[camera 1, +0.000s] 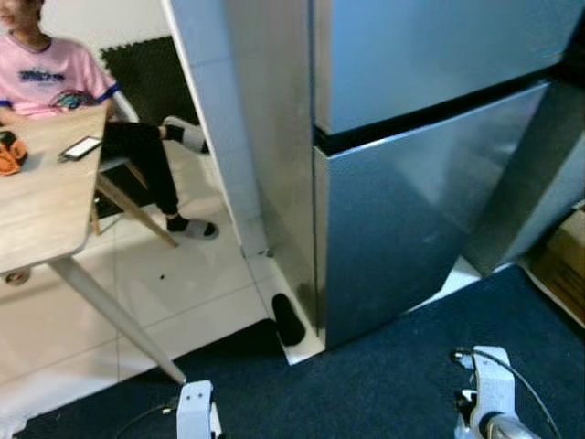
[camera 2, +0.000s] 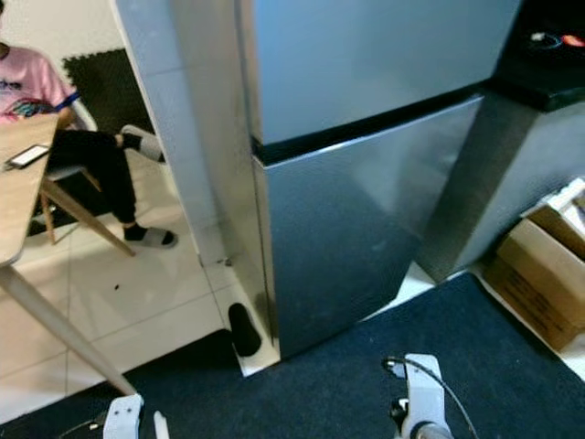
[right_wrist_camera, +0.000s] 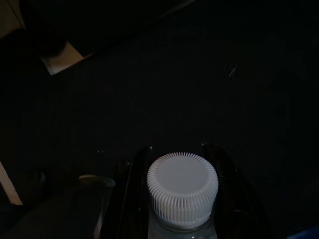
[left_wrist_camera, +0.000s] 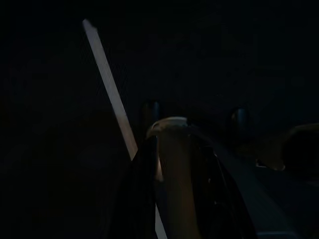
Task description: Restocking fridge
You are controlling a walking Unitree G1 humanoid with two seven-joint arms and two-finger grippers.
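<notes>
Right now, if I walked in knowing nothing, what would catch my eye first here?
A tall silver fridge stands straight ahead, both doors shut, on the edge of a dark blue carpet. To the robot's left a person sits at a wooden table. The right tool grips a white-capped bottle.

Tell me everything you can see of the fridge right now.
The fridge is a tall two-door unit with a brushed silver, metal-looking finish. A dark horizontal gap separates the upper door from the lower door; both are shut, and no handle can be made out. It stands upright on white tile at the edge of a dark blue carpet, beside a white tiled pillar on the robot's left. A dark grey counter side flanks it on the right. A small black object lies at its lower left corner.
</notes>
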